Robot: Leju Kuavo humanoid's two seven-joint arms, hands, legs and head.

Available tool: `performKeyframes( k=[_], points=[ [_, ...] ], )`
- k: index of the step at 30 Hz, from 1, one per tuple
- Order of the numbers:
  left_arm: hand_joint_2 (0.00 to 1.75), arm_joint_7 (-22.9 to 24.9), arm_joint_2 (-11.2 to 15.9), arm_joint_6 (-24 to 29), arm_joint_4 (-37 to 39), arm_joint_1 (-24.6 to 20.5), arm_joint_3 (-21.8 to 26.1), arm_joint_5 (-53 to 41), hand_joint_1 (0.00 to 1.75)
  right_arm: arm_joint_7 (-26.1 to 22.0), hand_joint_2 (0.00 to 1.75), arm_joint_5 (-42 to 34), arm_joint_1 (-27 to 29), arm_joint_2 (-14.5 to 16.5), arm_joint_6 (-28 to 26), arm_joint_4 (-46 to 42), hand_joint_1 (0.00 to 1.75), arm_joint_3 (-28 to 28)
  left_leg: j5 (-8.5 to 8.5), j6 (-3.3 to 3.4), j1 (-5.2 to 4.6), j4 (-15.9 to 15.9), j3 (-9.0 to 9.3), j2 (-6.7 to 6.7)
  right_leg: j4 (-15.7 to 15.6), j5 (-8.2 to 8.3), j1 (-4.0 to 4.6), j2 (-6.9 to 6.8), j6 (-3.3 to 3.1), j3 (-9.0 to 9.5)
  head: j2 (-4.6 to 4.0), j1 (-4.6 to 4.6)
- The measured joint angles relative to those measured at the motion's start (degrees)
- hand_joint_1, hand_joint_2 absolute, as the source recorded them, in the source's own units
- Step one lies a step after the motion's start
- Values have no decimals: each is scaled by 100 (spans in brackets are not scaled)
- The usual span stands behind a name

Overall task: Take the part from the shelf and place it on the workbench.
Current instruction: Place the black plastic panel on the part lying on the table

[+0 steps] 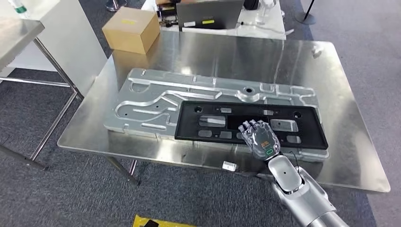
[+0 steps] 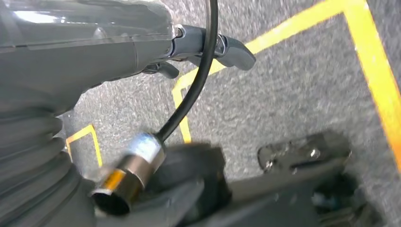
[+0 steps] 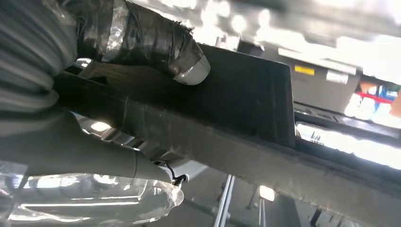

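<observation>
Grey carpet surrounds a polished steel worktop, with a cardboard box at its far left corner and a second table carrying a laptop beyond the far edge. A large machined aluminium plate lies along the middle of the worktop.

Task item: the black part, a long flat panel with cut-outs, is held over the near right portion of the aluminium plate, reaching toward the worktop's near edge.

Right hand: positioned at the near edge of the part. The right wrist view shows the thumb on one face of the panel and the fingers wrapped over the opposite face, so the part is judged to be gripped by its edge.

Left hand: hangs over carpet marked with yellow floor tape. Its fingers appear extended with nothing between them, though much of the hand is cut off.

Progress: the part is off the shelf and is held above the plate on the worktop. Remaining, by judgement: set the part down, release the grip and draw the hand clear.

Limits of observation: how far the part is above the plate cannot be determined. The shelf cannot be identified. A small white object at the near edge is too small to name.
</observation>
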Motion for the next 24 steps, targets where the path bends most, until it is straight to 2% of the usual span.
performKeyframes(
  k=[3, 4, 5, 6, 8, 9, 10, 12, 14, 16, 18, 19, 20, 21, 23, 24],
  points=[
    [175, -5, -8, -5, 0, 4, 1, 2, 0, -2, 175, 0, -18, 2, 10, 9, 168, 0, -104, -53, 42, -54, 165, 0, 864, -322, -99, -9, 124, -624, 0, 7],
    [175, -7, -10, -8, 0, 13, 1, 4, 0, -7, 175, 0, -7, 2, 14, 18, 168, 0, -156, -83, 60, -49, 217, -3, 1007, -363, -138, -14, 168, -793, 0, 9],
    [175, -8, -10, -11, 0, 25, 1, 7, 0, -11, 175, 0, 5, 2, 18, 27, 168, 0, -215, -118, 82, -39, 278, -7, 966, -292, -175, -24, 213, -879, 0, 8],
    [175, -9, -10, -11, 0, 35, 1, 7, 0, -13, 175, 0, 9, 2, 19, 33, 168, 0, -281, -158, 108, -22, 348, -10, 730, -87, -211, -40, 256, -868, 0, 8],
    [175, -13, -9, -11, 0, 42, 1, 8, 0, -13, 175, 0, 7, 1, 23, 43, 168, 0, -434, -253, 150, 40, 479, -12, 28, 465, -260, -93, 324, -720, 0, 9],
    [175, -15, -9, -11, 0, 38, 1, 9, 0, -18, 175, 0, 3, 2, 25, 51, 168, 0, -501, -307, 157, 68, 506, -10, -204, 624, -254, -118, 305, -662, 0, 10],
    [175, -16, -9, -11, 0, 35, 1, 11, 0, -23, 175, 0, 4, 4, 27, 58, 168, 0, -558, -360, 156, 88, 515, -6, -311, 701, -239, -129, 257, -642, 0, 8],
    [175, -17, -10, -10, 0, 29, 1, 12, 0, -34, 175, 0, 3, 8, 29, 66, 168, 0, -599, -443, 149, 120, 523, 1, -303, 656, -212, -121, 119, -632, 0, 2],
    [175, -22, -10, -8, 0, 26, 1, 11, 0, -32, 175, 0, -3, 9, 29, 66, 168, 0, -584, -485, 164, 358, 443, 5, -335, 624, -226, -102, 24, -557, 0, -7],
    [175, -31, -10, -5, 0, 22, 1, 11, 0, -30, 175, 0, -16, 17, 29, 66, 168, 0, -681, -515, 181, 966, 91, 7, -374, 558, -231, -88, -52, -445, 0, -13],
    [175, -39, -10, -3, 0, 22, 1, 12, 0, -37, 175, 0, -10, 28, 30, 67, 168, 1, -977, -551, 183, 1634, -384, 6, -383, 464, -221, -74, -89, -337, 0, -17],
    [175, -43, -10, -2, 0, 19, 1, 12, 0, -40, 175, 0, -2, 32, 31, 68, 168, 1, -1079, -563, 183, 1802, -564, 7, -383, 412, -216, -65, -91, -276, 0, -16],
    [175, -47, -10, -1, 0, 15, 1, 12, 0, -43, 175, 0, 4, 32, 31, 68, 168, 1, -1061, -561, 183, 1785, -654, 7, -383, 360, -212, -57, -87, -209, 0, -17],
    [175, -51, -10, 0, 0, 10, 1, 11, 0, -44, 175, 0, 7, 35, 31, 69, 168, 1, -895, -548, 183, 1584, -651, 7, -383, 307, -210, -49, -80, -133, 0, -17],
    [175, -50, -8, 0, 0, 22, 1, 12, 0, -43, 175, 0, 5, 42, 31, 70, 168, 2, -305, -499, 176, 850, -480, 5, -379, 192, -208, -34, -47, 26, 0, -13],
    [175, -50, -7, 1, 0, 28, 1, 12, 0, -42, 175, 0, 3, 47, 32, 72, 168, 2, -111, -473, 160, 536, -402, 3, -376, 147, -203, -24, -19, 73, 0, -14]
  ],
)
